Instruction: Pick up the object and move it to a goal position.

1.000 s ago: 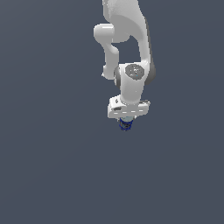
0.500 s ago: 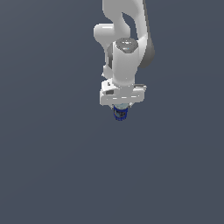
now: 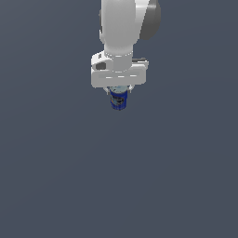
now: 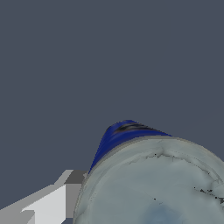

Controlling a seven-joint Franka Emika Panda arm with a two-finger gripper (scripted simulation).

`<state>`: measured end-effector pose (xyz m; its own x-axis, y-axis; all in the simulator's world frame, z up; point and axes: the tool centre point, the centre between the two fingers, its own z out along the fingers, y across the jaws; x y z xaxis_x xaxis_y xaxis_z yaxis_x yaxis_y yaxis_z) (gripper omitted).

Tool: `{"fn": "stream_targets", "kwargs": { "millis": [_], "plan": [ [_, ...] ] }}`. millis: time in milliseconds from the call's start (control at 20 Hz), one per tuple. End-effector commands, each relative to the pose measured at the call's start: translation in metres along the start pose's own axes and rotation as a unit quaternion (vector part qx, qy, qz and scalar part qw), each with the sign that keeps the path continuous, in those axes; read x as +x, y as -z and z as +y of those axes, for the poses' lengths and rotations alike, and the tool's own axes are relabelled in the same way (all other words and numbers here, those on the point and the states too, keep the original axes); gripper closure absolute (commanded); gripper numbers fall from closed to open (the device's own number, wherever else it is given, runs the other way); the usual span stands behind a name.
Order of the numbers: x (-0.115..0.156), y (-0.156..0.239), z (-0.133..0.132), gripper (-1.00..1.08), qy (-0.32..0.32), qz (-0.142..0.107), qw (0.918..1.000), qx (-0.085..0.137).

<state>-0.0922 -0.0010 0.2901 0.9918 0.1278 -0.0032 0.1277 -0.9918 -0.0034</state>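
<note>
Your white gripper (image 3: 119, 91): clamped on small blue cylindrical can (image 3: 118, 100) | silvery-grey top (image 4: 162, 183) fills your wrist view

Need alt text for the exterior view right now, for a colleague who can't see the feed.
A white robot arm reaches down from the top of the frame, its gripper closed on a small blue can that pokes out just below it. Everything around them is a plain dark grey background, with nothing else in sight.

White rounded arm links (image 3: 121, 23), dark grey joint cap (image 3: 152, 18), blocky white end effector (image 3: 119, 91)
</note>
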Motion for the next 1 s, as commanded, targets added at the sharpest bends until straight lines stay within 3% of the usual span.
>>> {"fn": "stream_targets", "kwargs": {
  "millis": [0,600,950],
  "plan": [
    [-0.007,0.029,0.01,1.08,0.0,0.002,1.0,0.0],
    [-0.037,0.15,0.059,1.08,0.0,0.002,1.0,0.0],
    [-0.048,0.202,0.08,1.08,0.0,0.002,1.0,-0.001]
  ]
}}
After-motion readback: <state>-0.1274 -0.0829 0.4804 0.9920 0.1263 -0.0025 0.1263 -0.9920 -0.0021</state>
